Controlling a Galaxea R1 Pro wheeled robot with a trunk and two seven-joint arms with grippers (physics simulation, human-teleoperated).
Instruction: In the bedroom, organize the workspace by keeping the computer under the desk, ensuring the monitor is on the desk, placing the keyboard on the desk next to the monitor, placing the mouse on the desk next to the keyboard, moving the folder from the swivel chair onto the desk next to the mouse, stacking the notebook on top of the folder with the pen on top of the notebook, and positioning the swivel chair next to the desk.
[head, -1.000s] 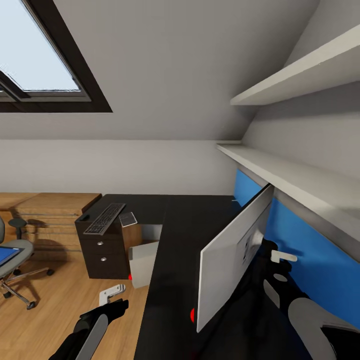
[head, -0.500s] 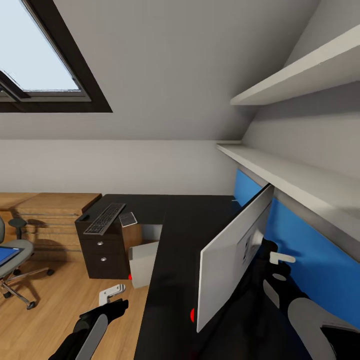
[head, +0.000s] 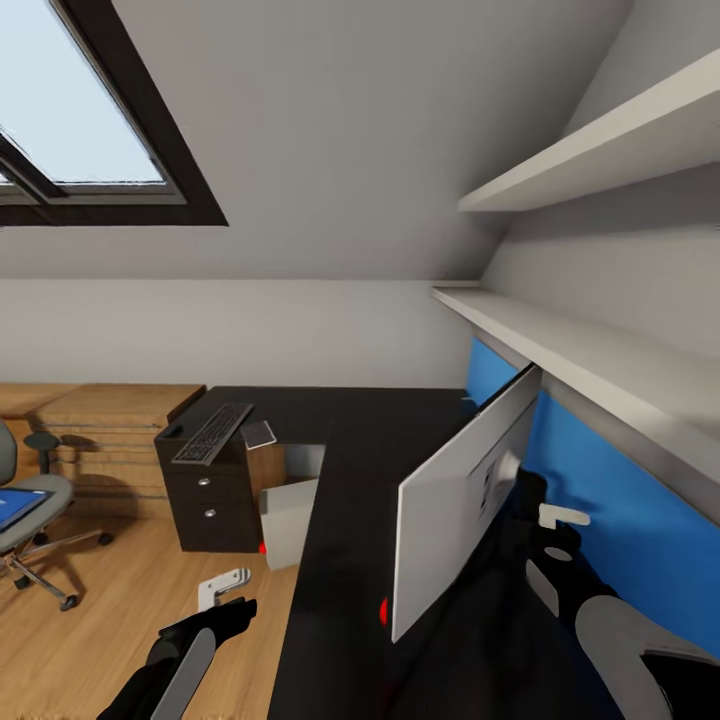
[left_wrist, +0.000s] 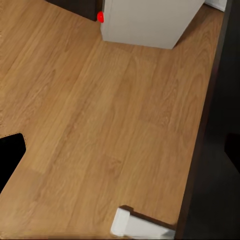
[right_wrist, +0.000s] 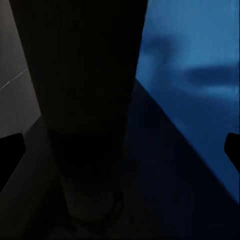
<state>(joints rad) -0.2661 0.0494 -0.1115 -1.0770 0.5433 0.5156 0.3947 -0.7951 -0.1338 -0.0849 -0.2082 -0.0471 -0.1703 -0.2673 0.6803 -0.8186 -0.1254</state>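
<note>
Step in hand: monitor placement. The monitor (head: 462, 505) stands on the desk (head: 350, 500), turned at a slant to the head camera, close to the blue back panel (head: 610, 500).
Right gripper: the right gripper (head: 545, 500) is behind the monitor, at its stand side. In the right wrist view a dark upright, probably the monitor stand, sits between the two finger tips at the frame edges, so the fingers are spread wide. Whether they touch the stand cannot be told.
Left gripper: the left gripper (head: 222, 590) hangs low over the wooden floor (left_wrist: 90, 115), left of the desk edge. It holds nothing; how far it is open cannot be told.
Computer: the pale computer (head: 288, 520) stands on the floor in the desk recess, beside the drawer unit (head: 205, 500).
Keyboard: the keyboard (head: 212, 433) lies on top of the drawer unit at far left, well apart from the monitor. A small flat item, possibly the notebook, lies just right of it.
Swivel chair: the swivel chair (head: 25, 520) is at the left edge, well apart from the desk, with the blue folder (head: 18, 507) on its seat.
Next move, as judged: settle the monitor squarely, withdraw the right arm, then fetch the keyboard.
</note>
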